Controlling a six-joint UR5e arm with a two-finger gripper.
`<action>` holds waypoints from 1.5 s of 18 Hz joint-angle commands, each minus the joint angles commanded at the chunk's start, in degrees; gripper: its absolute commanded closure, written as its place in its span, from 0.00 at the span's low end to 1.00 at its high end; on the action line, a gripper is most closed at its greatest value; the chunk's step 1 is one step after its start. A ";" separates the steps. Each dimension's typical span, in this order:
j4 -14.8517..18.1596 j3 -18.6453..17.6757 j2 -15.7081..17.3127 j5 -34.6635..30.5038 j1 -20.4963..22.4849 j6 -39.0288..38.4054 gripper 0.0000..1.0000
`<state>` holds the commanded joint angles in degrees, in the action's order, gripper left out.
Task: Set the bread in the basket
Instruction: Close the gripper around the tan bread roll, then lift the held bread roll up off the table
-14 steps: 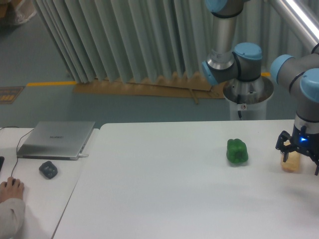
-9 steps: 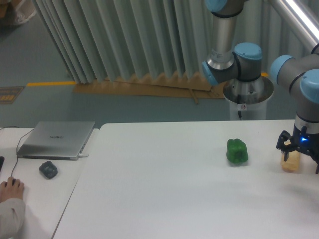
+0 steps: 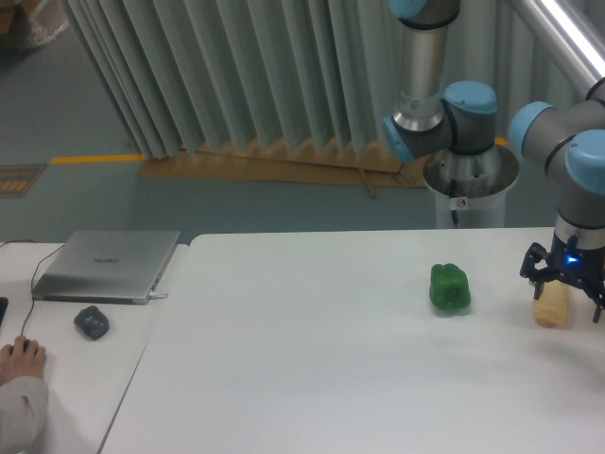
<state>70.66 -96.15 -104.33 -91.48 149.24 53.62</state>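
Near the right edge of the surface (image 3: 312, 378), the hand (image 3: 564, 288) has moved slightly, its fingers open above the bread (image 3: 552, 307), which still lies on the top. No basket is visible, so the carry remains.

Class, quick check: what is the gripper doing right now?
Gripper: open above the bread; not grasping it.
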 joint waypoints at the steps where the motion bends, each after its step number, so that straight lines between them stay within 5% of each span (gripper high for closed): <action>1: 0.35 -0.61 0.00 -0.10 0.09 -0.79 0.00; 12: 4.84 -5.19 2.90 -0.89 0.18 -4.75 0.00; 27: 4.75 -2.38 -2.63 -4.93 -0.26 -4.05 0.00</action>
<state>75.41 -98.52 -106.96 -96.42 148.97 49.57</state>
